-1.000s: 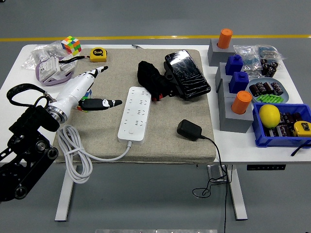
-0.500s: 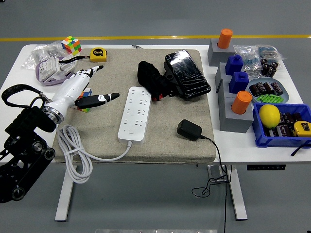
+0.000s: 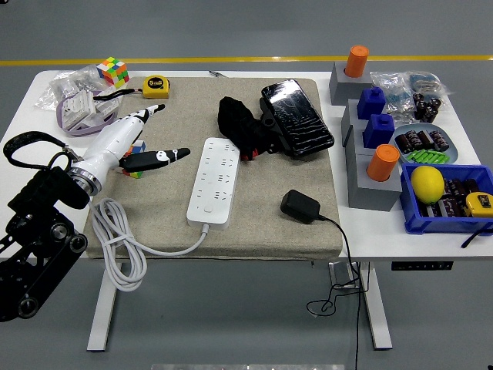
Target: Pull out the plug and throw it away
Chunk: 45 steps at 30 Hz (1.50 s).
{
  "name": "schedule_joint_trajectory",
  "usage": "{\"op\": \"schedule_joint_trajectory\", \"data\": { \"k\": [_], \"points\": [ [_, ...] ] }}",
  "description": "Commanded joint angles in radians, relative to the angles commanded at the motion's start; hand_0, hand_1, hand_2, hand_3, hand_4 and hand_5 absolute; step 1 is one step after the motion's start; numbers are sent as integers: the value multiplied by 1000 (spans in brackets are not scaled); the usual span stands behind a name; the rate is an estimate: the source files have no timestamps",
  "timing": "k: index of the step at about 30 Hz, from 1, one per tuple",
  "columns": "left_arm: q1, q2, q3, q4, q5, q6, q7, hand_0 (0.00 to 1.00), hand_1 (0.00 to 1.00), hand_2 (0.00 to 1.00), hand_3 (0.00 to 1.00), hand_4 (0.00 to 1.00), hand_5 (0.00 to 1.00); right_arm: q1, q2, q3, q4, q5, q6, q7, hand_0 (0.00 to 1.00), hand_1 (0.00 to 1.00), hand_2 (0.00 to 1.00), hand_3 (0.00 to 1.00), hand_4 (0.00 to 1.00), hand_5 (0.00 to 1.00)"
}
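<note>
Left hand (image 3: 135, 139) spread wide, empty, beside the strip (image 3: 213, 180); plug (image 3: 300, 206) lies loose, a careless sweep could snag the cord (image 3: 115, 247).

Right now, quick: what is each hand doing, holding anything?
Left hand: open, fingers spread, holding nothing, over the mat's left edge.
Right hand: not in view.

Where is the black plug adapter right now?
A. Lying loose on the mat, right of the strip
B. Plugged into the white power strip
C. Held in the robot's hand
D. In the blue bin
A: the black plug adapter lies on the mat, apart from the white power strip, whose sockets are empty.
</note>
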Motion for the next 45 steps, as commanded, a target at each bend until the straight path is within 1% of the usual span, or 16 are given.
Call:
{"op": "schedule_joint_trajectory", "data": {
  "k": [2, 3, 13, 45],
  "points": [
    [2, 0, 1, -2, 0, 0, 0, 904, 938, 946, 998, 998, 804, -1, -1, -1, 1, 1, 0, 0, 569, 649, 672, 573, 971, 515],
    [2, 0, 2, -4, 0, -1, 1, 893, 928, 938, 998, 998, 780, -1, -1, -2, 1, 1, -1, 0, 568, 649, 672, 573, 971, 514],
    [6, 1, -3, -15, -2, -4, 1, 891, 924, 934, 991, 998, 772, -3, 3, 7, 1, 0, -1, 0, 569, 649, 672, 573, 971, 514],
    [9, -1, -10, -17, 2, -22, 11, 888, 912, 921, 976, 998, 720, -7, 10, 20, 1, -1, 0, 1, 569, 649, 672, 572, 971, 516]
  ]
}}
